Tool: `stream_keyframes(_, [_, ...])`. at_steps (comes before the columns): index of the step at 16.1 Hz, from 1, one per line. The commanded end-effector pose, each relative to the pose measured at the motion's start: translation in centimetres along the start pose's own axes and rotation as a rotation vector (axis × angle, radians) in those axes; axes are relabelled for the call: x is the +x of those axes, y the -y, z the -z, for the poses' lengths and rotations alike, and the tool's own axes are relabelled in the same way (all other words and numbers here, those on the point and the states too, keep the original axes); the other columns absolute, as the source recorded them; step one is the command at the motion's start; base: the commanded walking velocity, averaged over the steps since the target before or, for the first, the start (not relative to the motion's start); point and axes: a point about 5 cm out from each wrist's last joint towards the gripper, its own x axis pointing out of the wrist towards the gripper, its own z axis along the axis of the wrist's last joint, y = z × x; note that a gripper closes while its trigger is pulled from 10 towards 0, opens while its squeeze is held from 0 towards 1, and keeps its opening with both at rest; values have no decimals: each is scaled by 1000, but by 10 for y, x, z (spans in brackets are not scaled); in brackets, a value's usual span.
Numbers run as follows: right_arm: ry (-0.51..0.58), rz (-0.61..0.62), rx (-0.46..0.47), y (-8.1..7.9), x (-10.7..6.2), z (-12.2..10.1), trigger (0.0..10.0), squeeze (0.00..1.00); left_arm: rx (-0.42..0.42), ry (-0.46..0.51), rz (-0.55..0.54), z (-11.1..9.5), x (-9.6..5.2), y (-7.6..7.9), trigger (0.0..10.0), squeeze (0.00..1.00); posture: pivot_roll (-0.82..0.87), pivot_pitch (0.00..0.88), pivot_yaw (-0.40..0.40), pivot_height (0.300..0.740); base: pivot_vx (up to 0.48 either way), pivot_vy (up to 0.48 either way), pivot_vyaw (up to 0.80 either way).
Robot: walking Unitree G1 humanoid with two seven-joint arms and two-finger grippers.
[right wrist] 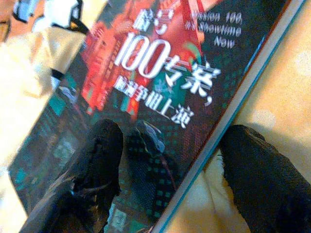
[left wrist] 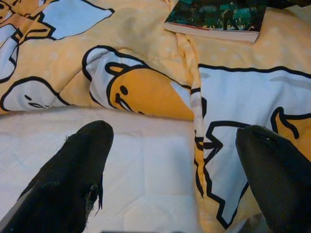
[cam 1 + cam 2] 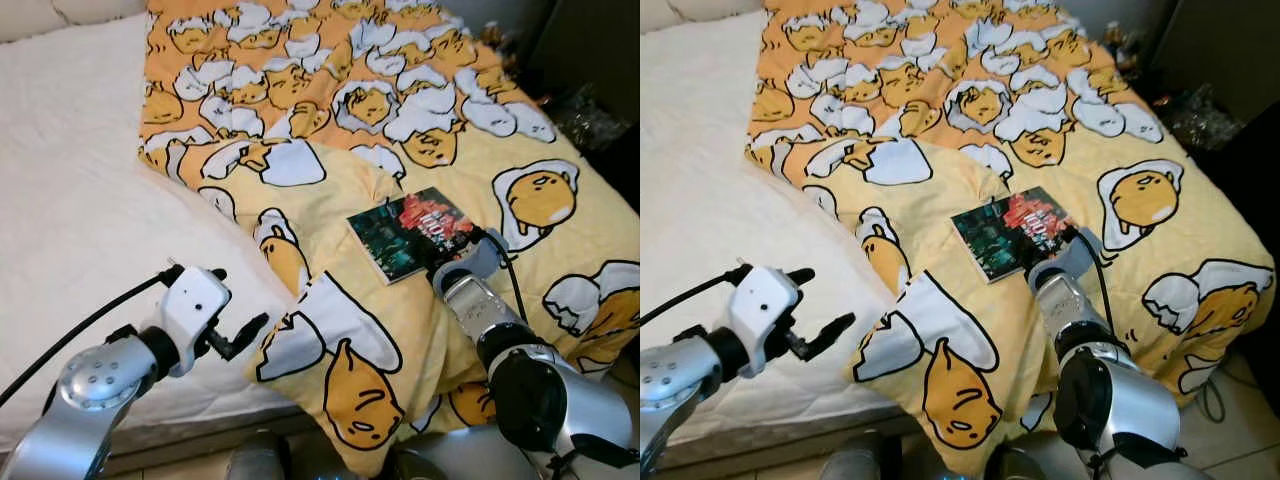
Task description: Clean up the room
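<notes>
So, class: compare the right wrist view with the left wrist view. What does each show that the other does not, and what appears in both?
Right wrist view alone: the white title print on the book's cover at close range, with the right gripper open, one finger over the cover, the other on the blanket past the book's edge.

Left wrist view alone: the white sheet and the blanket's folded edge, with the left gripper open above them.

Both: the book and the yellow egg-print blanket.
</notes>
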Motion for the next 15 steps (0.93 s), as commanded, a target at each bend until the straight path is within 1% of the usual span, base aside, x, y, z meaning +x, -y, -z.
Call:
stream_keyframes(1, [-23,18,63,2,0,7,10000,0,5,-5,-3,-2,-5,-1,10000,973,397,211,39,740,0,0,0])
stream_keyframes(3, [4,-7,165,1,0,4,10000,0,7,18,2,-7,-10,0,10000,973,409,221,46,740,0,0,0])
stream_keyframes(4, [20,-28,202,-1,0,1,10000,0,-2,30,11,-9,-11,2,10000,976,414,222,49,740,0,0,0])
stream_keyframes(5, [63,-92,282,-9,1,-8,10000,0,-1,33,24,-11,-12,5,10000,973,413,220,52,740,0,0,0])
stream_keyframes(7, [89,-133,322,-15,2,-15,10000,0,-2,34,26,-12,-12,7,10000,973,411,219,52,740,0,0,0])
stream_keyframes(9, [125,-200,408,-22,2,-25,10000,0,-9,35,27,-12,-9,10,10000,973,415,221,51,740,0,0,0])
stream_keyframes(10, [136,-216,430,-23,2,-27,6980,0,-11,35,27,-12,-8,10,10000,973,415,221,51,740,0,0,0])
stream_keyframes(11, [151,-242,458,-25,2,-30,4314,0,-13,34,27,-13,-6,11,10000,973,419,222,48,740,0,0,0])
stream_keyframes(12, [152,-257,466,-27,2,-31,3176,0,-16,33,25,-13,-5,10,10000,973,419,222,48,740,0,0,0])
stream_keyframes(13, [137,-256,449,-28,2,-29,2314,0,-16,31,21,-13,-5,9,10000,969,419,224,46,740,0,0,0])
stream_keyframes(14, [103,-234,404,-28,2,-23,118,0,-16,26,17,-12,-7,7,10000,973,420,224,45,740,0,0,0])
stream_keyframes(15, [86,-223,386,-28,3,-19,0,0,-15,22,15,-12,-8,6,10000,973,422,226,44,740,0,0,0])
